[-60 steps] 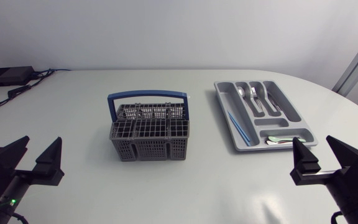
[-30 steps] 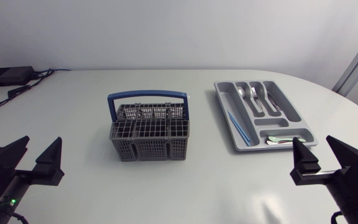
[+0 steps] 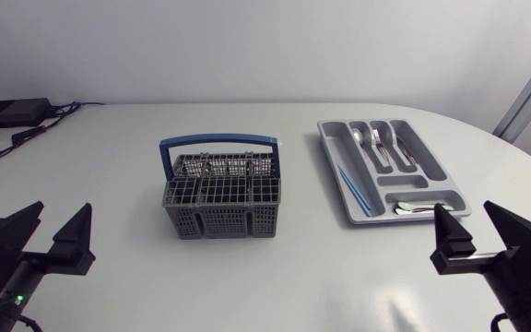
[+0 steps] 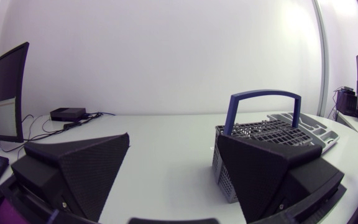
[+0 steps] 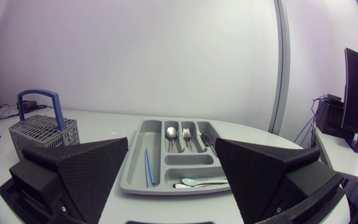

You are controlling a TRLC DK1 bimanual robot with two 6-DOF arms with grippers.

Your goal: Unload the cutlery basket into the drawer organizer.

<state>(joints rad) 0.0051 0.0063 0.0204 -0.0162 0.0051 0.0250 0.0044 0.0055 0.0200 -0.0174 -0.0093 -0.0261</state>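
Nothing has moved in the last second. Left gripper (image 3: 63, 210) at 8 o'clock and right gripper (image 3: 464, 210) at 4 both gape, holding nothing. Cutlery basket (image 3: 221, 221) sits mid-table, well apart from the drawer organizer (image 3: 424, 155) at 2 o'clock, near the table (image 3: 109, 157) edge. The right wrist view best separates spoon (image 5: 172, 132) from fork (image 5: 187, 132).

Basket (image 3: 221, 207) grey, grid-patterned; handle (image 3: 218, 140) blue; organizer (image 3: 329, 155) grey; table (image 3: 109, 184) white.
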